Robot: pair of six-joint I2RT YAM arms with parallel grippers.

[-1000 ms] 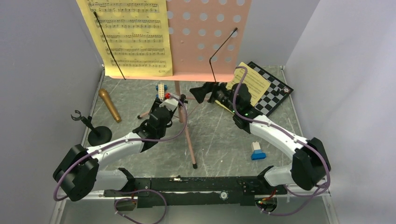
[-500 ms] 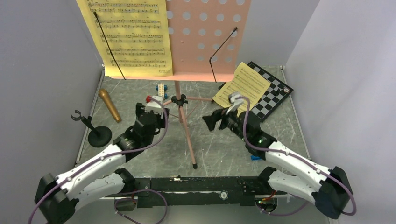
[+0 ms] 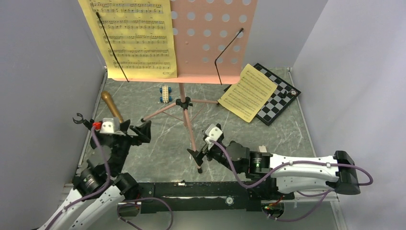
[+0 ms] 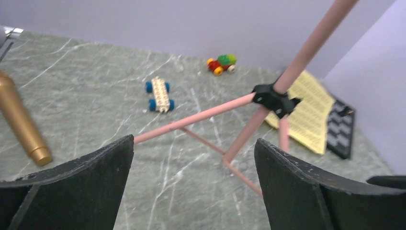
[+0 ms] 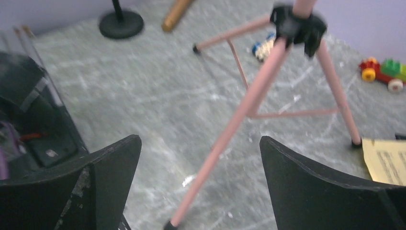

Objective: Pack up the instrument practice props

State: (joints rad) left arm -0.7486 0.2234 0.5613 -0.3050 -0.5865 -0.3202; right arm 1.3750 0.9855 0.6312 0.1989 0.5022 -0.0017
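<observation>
Grey marbled table [image 3: 158, 143], pale walls all round. From the top camera, the pink music stand [image 3: 210, 38] is upright at the far middle with one yellow sheet-music page [image 3: 136, 38] on its desk. A second page [image 3: 248, 92] lies partly over the chessboard [image 3: 280, 98], far right. The gold-brown microphone [image 3: 111, 104] lies far left, with the mic stand [image 3: 85, 122] just beside it, partly hidden. Near left sits the left pincer [image 3: 134, 130]; the right pincer [image 3: 201, 153] is by the stand's near foot.

Over to the left wrist: pincer spread wide, nothing in it, a white toy car [image 4: 159, 94] ahead.

Right wrist: wide as well, and empty, with the stand's leg straight ahead. Whether it touches is hard to say through the blur.
</observation>
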